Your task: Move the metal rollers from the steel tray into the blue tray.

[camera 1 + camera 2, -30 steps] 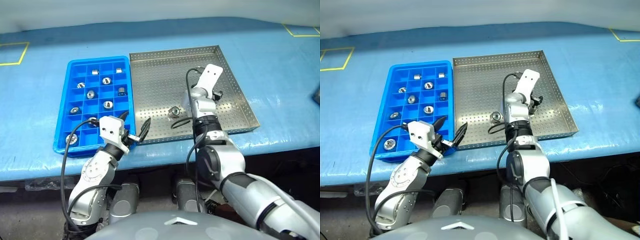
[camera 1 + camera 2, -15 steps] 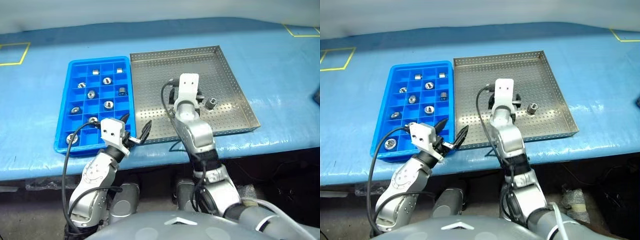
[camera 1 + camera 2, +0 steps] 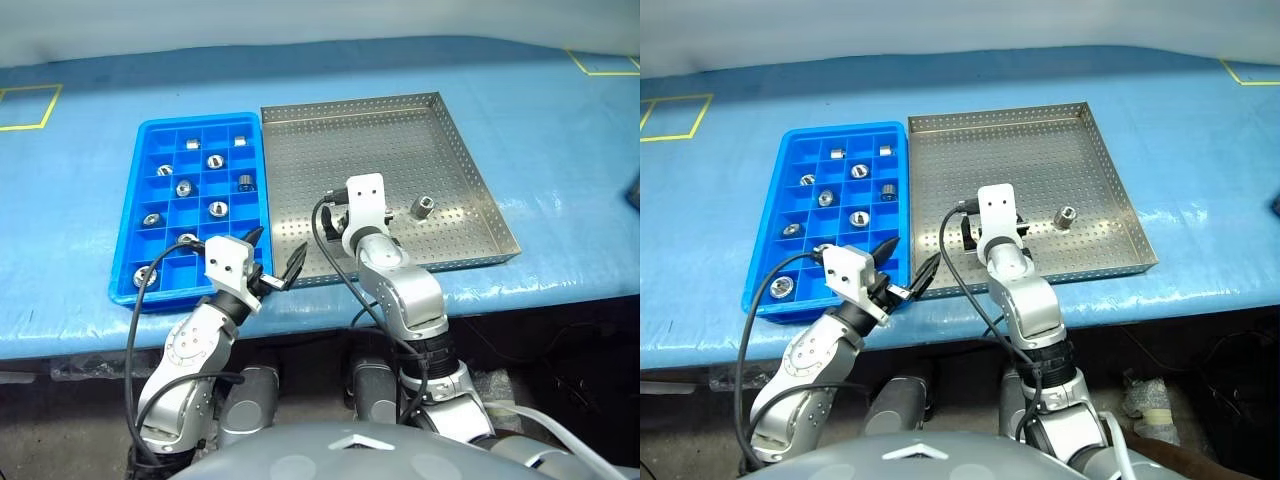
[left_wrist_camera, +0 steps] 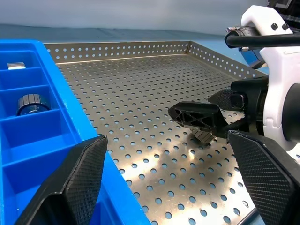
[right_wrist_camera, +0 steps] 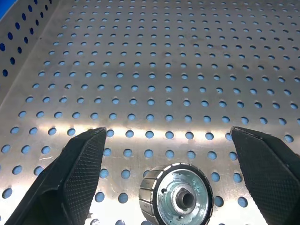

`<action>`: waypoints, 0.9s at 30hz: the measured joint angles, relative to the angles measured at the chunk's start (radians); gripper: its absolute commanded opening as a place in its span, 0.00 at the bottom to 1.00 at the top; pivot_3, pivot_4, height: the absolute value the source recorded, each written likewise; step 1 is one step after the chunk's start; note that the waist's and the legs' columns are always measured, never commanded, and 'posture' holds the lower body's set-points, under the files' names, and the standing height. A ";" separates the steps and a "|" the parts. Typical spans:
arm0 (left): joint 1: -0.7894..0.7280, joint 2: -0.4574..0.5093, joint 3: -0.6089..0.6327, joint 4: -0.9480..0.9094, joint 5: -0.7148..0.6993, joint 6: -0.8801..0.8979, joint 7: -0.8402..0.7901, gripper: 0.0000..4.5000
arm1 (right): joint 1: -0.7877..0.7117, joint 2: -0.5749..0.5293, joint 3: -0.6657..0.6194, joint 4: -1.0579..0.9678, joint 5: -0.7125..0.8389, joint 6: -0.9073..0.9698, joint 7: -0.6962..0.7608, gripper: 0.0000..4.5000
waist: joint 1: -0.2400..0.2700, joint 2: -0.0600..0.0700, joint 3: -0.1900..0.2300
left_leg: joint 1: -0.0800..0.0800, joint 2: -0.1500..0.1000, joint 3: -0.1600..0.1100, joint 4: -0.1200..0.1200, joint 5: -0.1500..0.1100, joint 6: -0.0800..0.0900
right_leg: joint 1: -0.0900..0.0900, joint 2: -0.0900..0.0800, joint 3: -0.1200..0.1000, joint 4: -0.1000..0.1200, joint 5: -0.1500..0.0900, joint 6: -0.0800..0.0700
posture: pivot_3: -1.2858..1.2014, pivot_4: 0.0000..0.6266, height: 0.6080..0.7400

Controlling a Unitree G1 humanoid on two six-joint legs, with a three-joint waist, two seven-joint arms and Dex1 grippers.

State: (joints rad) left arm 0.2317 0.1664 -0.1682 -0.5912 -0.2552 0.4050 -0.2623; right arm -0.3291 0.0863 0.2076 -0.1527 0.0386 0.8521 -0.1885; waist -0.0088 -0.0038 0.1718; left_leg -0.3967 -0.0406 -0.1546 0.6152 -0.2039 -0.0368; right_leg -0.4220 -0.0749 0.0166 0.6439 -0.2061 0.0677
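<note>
The right pincer, fingers spread wide, is poised over the steel tray with one of the metal rollers lying between them, bore facing the wrist camera. A second roller lies further right; others already sit in the blue tray. The left pincer hangs open and empty at the trays' near edge; no writing is legible.
</note>
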 measured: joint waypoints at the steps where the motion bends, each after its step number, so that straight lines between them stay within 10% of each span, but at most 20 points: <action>1: -0.002 0.000 0.000 0.000 0.000 0.000 0.000 1.00 | 0.000 -0.002 0.001 0.020 -0.003 -0.005 0.011 1.00 | 0.000 0.000 0.000 | 0.000 0.000 0.000 0.000 0.000 0.000 | 0.000 0.000 0.000 0.000 0.000 0.000 | 0.58 0.24 1.00; 11: 0.007 0.001 0.011 0.000 0.000 -0.001 0.001 1.00 | 0.011 0.000 -0.001 0.021 -0.013 0.001 0.062 0.38 | 0.003 0.000 0.000 | 0.000 0.000 0.000 0.000 0.000 0.000 | 0.000 0.000 0.000 0.000 0.000 0.000 | 0.59 0.24 1.00; 27: 0.083 -0.001 0.224 -0.072 0.002 -0.069 0.067 1.00 | -0.252 0.060 0.143 -0.009 0.135 -0.004 0.323 0.38 | 0.049 -0.001 0.000 | -0.003 0.000 -0.003 -0.003 -0.001 -0.001 | -0.004 0.000 -0.003 0.000 -0.001 -0.002 | 0.66 0.24 1.00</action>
State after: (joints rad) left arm 0.3148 0.1655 0.0562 -0.6635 -0.2534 0.3361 -0.1955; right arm -0.5806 0.1465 0.3504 -0.1619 0.1731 0.8480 0.1340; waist 0.0397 -0.0046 0.1717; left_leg -0.3997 -0.0406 -0.1574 0.6119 -0.2045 -0.0378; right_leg -0.4263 -0.0747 0.0140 0.6437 -0.2071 0.0659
